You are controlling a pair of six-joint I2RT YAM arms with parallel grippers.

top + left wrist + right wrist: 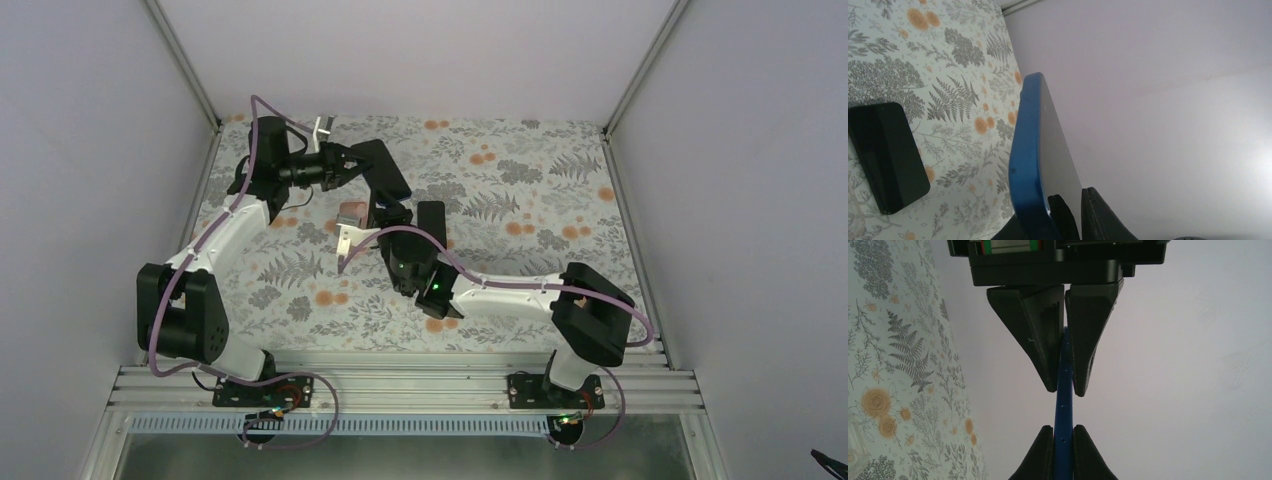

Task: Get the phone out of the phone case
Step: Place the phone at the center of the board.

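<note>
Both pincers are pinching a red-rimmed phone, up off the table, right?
Not red: the rim of the phone is blue, as the right wrist view shows. The left pincer and right pincer do both pinch it, off the table.

A tablecloth printed with grey ferns and orange flowers is lying flat across the middle of the scene. The back wall, the left wall and the right wall, all plain and pale lilac-grey, are closing it in on three sides. Thin metal posts are running up the two far corners, a ribbed aluminium rail is lying along the near edge, and soft, even light is falling over everything, giving only faint shadows.
</note>
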